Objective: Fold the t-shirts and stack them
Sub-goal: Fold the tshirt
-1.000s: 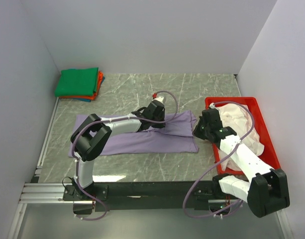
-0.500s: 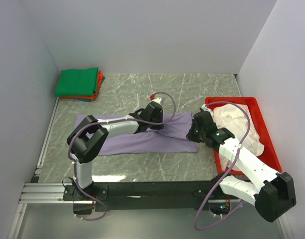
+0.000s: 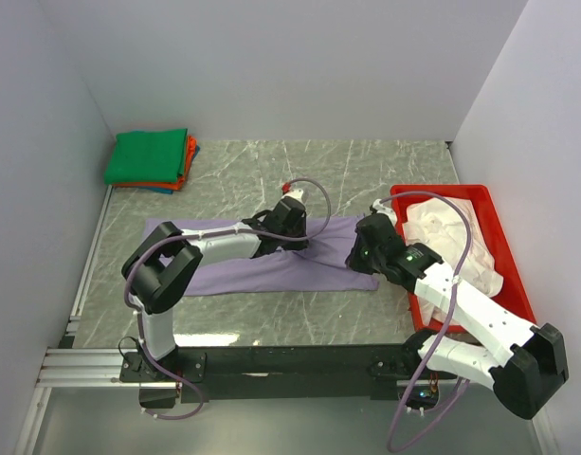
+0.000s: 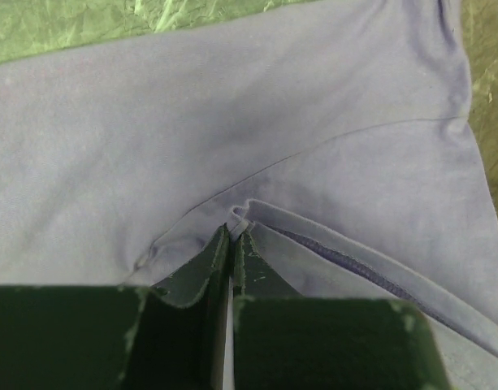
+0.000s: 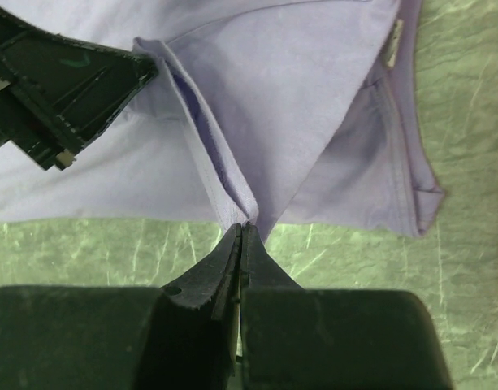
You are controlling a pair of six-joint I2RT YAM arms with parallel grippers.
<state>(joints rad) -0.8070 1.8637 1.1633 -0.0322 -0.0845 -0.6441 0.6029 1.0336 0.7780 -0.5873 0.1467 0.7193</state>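
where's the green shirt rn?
Top view, far-left corner: the green t-shirt lies folded atop the orange-red t-shirt, beyond the lavender t-shirt.

The right gripper (image 3: 356,258) is now further left, away from the red tray (image 3: 513,284), drawing the pinched right edge of the lavender t-shirt (image 3: 233,270) inward. The left gripper (image 3: 288,237) shifts slightly left too.

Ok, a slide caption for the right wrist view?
Right gripper pinching a raised fold at the edge of the lavender purple cloth t-shirt on the marbled tabletop.
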